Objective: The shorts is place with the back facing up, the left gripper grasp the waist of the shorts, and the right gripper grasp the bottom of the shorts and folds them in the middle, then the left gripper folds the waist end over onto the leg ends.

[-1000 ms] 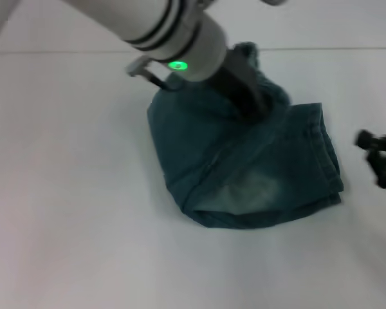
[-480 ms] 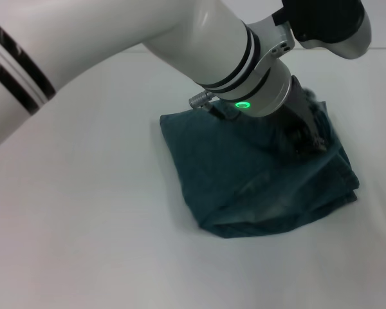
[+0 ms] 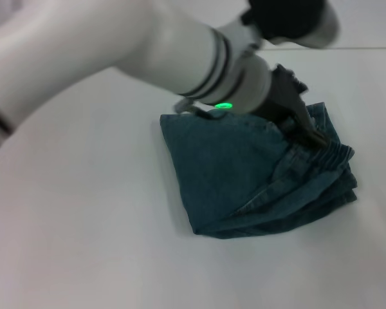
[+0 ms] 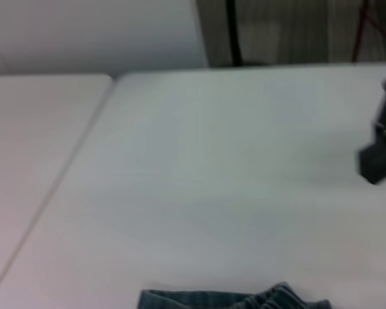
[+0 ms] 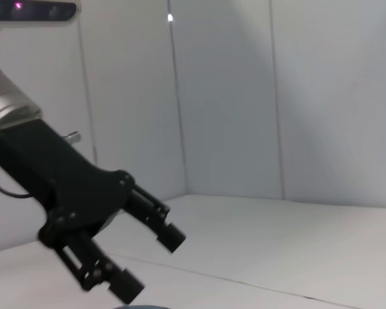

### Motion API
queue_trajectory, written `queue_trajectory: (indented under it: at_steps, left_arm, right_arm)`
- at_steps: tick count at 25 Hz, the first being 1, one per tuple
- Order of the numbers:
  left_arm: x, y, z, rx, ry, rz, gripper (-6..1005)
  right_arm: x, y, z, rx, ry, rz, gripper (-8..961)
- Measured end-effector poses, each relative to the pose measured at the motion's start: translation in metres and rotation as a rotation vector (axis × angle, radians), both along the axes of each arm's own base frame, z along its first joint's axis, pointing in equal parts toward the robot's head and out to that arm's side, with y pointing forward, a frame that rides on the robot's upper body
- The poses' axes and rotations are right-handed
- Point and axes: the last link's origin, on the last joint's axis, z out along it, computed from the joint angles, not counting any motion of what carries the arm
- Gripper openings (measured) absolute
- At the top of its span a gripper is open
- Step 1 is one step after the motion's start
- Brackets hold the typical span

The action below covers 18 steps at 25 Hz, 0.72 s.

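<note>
The blue denim shorts [image 3: 244, 174] lie folded into a compact stack on the white table. Their elastic waistband [image 3: 331, 158] rests on top at the stack's right edge. My left arm reaches across from the upper left, with my left gripper [image 3: 312, 135] just above that waistband. In the right wrist view the left gripper [image 5: 151, 261] has its fingers spread with nothing between them. A strip of the shorts [image 4: 231, 300] shows in the left wrist view. The dark shape in that view is my right gripper [image 4: 379, 151], far from the shorts.
The white table [image 3: 83, 225] spreads all around the shorts. A seam between table sections [image 4: 58, 180] runs along one side. White walls stand behind the table [image 5: 244, 96].
The left gripper has carried the waist end rightward and down onto the stack, and the waistband now shows beneath it. The right gripper, at the right edge a second ago, has left the head view.
</note>
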Motion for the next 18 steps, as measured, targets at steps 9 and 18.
queue_trajectory:
  at_steps: [9, 18]
  left_arm:
    - [-0.11, -0.015, 0.046, 0.018, -0.411, 0.119, 952]
    - [-0.244, -0.074, 0.061, 0.102, -0.831, 0.202, 949]
  right_arm:
    - [-0.017, -0.007, -0.018, -0.125, -0.001, 0.095, 79]
    - [-0.029, -0.007, -0.065, -0.22, 0.026, 0.165, 234]
